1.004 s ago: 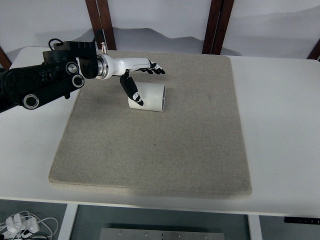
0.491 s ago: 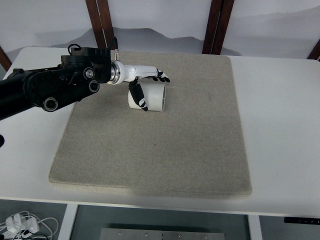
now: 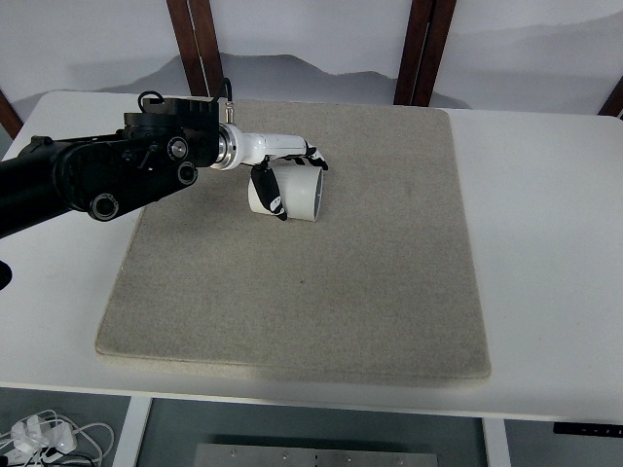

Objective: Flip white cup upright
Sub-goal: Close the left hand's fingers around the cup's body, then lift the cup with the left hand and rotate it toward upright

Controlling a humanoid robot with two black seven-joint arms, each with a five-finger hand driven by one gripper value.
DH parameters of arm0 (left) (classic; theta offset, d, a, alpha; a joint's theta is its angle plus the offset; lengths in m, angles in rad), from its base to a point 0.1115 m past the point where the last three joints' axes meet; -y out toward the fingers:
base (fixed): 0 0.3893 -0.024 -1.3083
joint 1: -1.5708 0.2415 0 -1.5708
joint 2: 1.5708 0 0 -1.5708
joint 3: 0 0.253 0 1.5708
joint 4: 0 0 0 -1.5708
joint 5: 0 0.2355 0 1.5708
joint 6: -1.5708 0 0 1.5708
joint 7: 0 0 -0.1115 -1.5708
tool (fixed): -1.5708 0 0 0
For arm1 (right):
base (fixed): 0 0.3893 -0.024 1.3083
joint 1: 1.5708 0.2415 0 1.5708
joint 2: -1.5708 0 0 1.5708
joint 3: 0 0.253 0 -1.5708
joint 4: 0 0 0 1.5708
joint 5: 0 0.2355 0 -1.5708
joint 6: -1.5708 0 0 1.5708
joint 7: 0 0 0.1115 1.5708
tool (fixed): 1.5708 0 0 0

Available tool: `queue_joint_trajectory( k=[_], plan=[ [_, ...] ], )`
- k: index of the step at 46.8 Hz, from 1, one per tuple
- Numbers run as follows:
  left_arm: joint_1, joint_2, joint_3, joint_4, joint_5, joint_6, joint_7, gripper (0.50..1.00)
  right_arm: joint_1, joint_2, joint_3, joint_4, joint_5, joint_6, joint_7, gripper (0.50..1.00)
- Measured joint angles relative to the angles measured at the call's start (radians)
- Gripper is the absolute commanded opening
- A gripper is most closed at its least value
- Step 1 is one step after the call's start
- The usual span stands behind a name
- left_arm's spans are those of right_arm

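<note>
Cup point(image 3: 292, 192) lies on its side on the mat point(image 3: 321, 292) as the left hand point(image 3: 282, 170) closes tighter, fingers curling over, thumb gripping beneath.

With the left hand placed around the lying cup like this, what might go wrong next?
1. The white cup lies on its side on the mat, so it may roll away if the fingers push instead of gripping.
2. The left hand seems to wrap the cup's sides; in turning upright, the cup might slip out.
</note>
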Motion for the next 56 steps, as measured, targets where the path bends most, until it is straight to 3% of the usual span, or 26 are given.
queue_joint_trajectory(
  k=[7, 16, 22, 37, 56],
  plan=[
    [-0.001, 0.000, 0.009, 0.000, 0.000, 0.000, 0.001, 0.840, 0.000, 0.000, 0.000, 0.000, 0.000, 0.000, 0.000, 0.952],
    [-0.001, 0.001, 0.010, 0.000, 0.008, 0.000, 0.001, 0.619, 0.000, 0.000, 0.000, 0.000, 0.000, 0.000, 0.000, 0.952],
    [-0.001, 0.001, 0.009, 0.000, 0.025, 0.000, 0.000, 0.521, 0.000, 0.000, 0.000, 0.000, 0.000, 0.000, 0.000, 0.952],
    [0.000, 0.003, -0.050, 0.012, -0.005, 0.003, -0.026, 0.500, 0.000, 0.000, 0.000, 0.000, 0.000, 0.000, 0.000, 0.952],
    [0.022, 0.040, -0.161, 0.049, -0.373, -0.027, -0.168, 0.500, 0.000, 0.000, 0.000, 0.000, 0.000, 0.000, 0.000, 0.952]
  ],
)
